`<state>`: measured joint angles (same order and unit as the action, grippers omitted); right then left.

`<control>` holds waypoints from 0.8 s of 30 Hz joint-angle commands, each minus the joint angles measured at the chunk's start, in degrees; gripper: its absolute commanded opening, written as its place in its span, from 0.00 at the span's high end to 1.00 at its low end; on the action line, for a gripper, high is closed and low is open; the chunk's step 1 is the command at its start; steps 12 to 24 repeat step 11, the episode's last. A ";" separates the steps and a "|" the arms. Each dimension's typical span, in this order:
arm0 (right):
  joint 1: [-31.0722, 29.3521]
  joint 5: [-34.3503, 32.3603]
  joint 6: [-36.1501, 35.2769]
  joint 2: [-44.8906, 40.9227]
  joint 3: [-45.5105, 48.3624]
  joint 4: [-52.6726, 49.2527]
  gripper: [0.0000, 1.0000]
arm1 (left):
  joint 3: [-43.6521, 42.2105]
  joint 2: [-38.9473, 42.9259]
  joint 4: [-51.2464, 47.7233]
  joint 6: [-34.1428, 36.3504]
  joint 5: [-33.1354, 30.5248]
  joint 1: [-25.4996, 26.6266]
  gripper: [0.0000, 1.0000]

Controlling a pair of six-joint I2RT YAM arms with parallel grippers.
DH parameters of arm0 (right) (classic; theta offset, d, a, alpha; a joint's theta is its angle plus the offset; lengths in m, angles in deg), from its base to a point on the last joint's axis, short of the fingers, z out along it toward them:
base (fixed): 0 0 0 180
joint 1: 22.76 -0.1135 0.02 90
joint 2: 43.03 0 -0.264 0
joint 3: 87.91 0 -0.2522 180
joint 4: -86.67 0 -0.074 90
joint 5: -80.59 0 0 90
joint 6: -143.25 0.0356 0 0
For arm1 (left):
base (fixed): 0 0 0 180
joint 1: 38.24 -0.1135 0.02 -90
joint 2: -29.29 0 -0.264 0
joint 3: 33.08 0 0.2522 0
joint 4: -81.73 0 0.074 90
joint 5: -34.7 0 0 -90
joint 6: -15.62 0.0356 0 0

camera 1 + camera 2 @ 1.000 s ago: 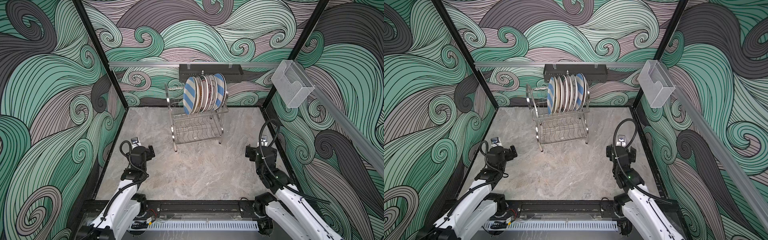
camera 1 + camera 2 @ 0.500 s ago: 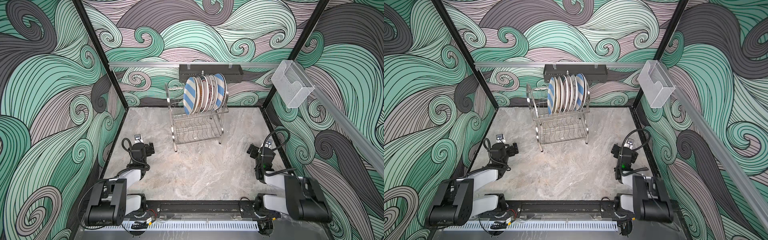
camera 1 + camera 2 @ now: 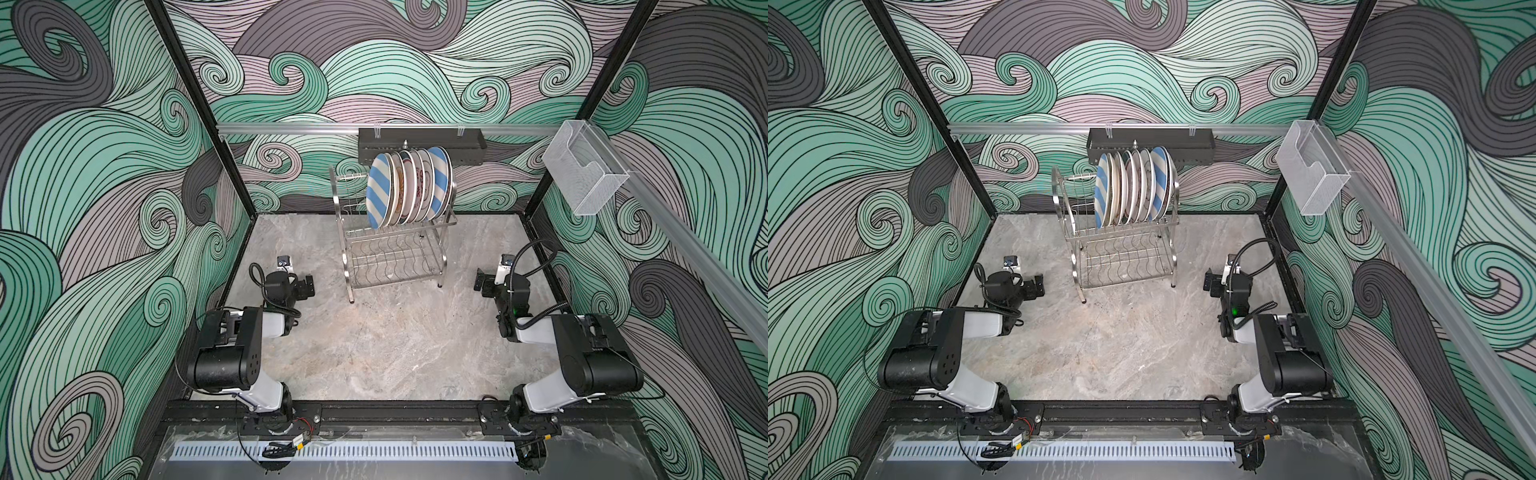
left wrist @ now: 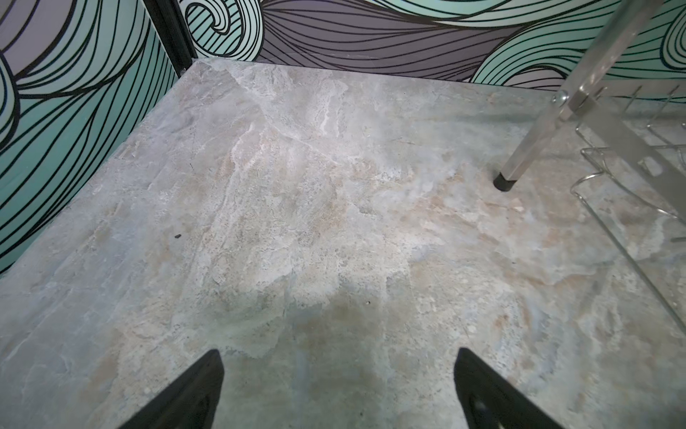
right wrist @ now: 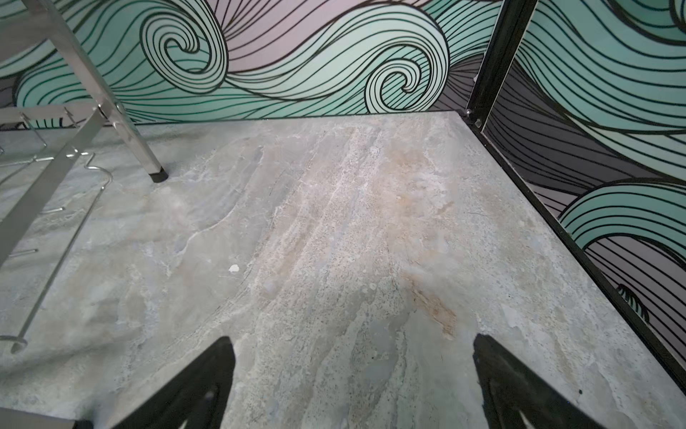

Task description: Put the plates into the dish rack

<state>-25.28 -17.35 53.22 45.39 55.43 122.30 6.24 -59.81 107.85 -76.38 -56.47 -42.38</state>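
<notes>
Plates (image 3: 409,187) all stand on edge in the upper-shelf slots of the dish rack (image 3: 395,259), at 12 o'clock on the table (image 3: 395,353). The slots keep each one upright & apart, striped ones at either end. Lower shelf is bare and no plate lies on the table, so the job looks done. Left end effector (image 4: 337,390) at approx 8 o'clock of the rack & right end effector (image 5: 352,386) at approx 4 o'clock are both released, jaws spread w/ nothing between, low & clear of the rack legs, prob. parked to avoid bumps.
</notes>
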 commanded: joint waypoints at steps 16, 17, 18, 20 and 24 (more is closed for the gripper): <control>0.12 0.91 -0.93 -0.36 -0.10 -0.68 0.00 | 1.88 1.66 -2.95 -0.35 0.82 -0.43 0.01; 0.12 0.91 -0.93 -0.36 -0.10 -0.68 0.00 | 1.88 1.66 -2.95 -0.35 0.82 -0.43 0.01; 0.12 0.91 -0.93 -0.36 -0.10 -0.68 0.00 | 1.88 1.66 -2.95 -0.35 0.82 -0.43 0.01; 0.12 0.91 -0.93 -0.36 -0.10 -0.68 0.00 | 1.88 1.66 -2.95 -0.35 0.82 -0.43 0.01; 0.12 0.91 -0.93 -0.36 -0.10 -0.68 0.00 | 1.88 1.66 -2.95 -0.35 0.82 -0.43 0.01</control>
